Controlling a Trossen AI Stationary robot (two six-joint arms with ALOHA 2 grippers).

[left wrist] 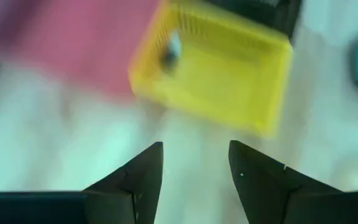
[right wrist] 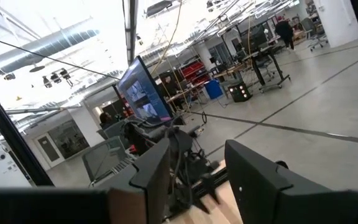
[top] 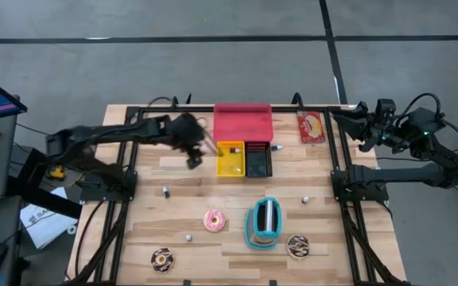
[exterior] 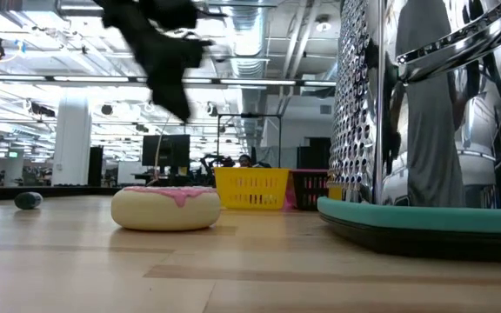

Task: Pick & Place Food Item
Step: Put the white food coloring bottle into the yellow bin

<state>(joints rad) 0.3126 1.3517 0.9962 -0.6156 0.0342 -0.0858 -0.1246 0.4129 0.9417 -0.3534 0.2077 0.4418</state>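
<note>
High view: the left claw [top: 195,153] hung just beside the yellow basket [top: 230,159], fingers spread and nothing between them; the right claw [top: 355,125] waited folded back at the far right edge of the desk [top: 173,199], clear of the work. Counted on the desk were three doughnuts: one pink-iced doughnut [top: 215,220] near the middle, one chocolate doughnut [top: 162,258] at the near left and one nut-topped doughnut [top: 297,245] at the near right. Also counted: one black basket [top: 258,158] touching the yellow one, one red bin [top: 242,121] behind both, one snack packet [top: 312,126], and one grater [top: 264,222] on a teal base. A small dark item [top: 230,148] lay inside the yellow basket; what it was could not be told. Low view: the pink-iced doughnut [exterior: 165,207] sat flat and untouched, with the left arm above it. Left wrist view: the claw [left wrist: 194,165] showed both fingers apart and empty, facing the yellow basket [left wrist: 219,74]. Right wrist view: that claw [right wrist: 194,168] stood spread, empty, pointing out into the room. In my judgement the step in hand is best done by clearing the basket rim, then descending squarely over the next doughnut with fingers wide, closing gently across its ring.
</note>
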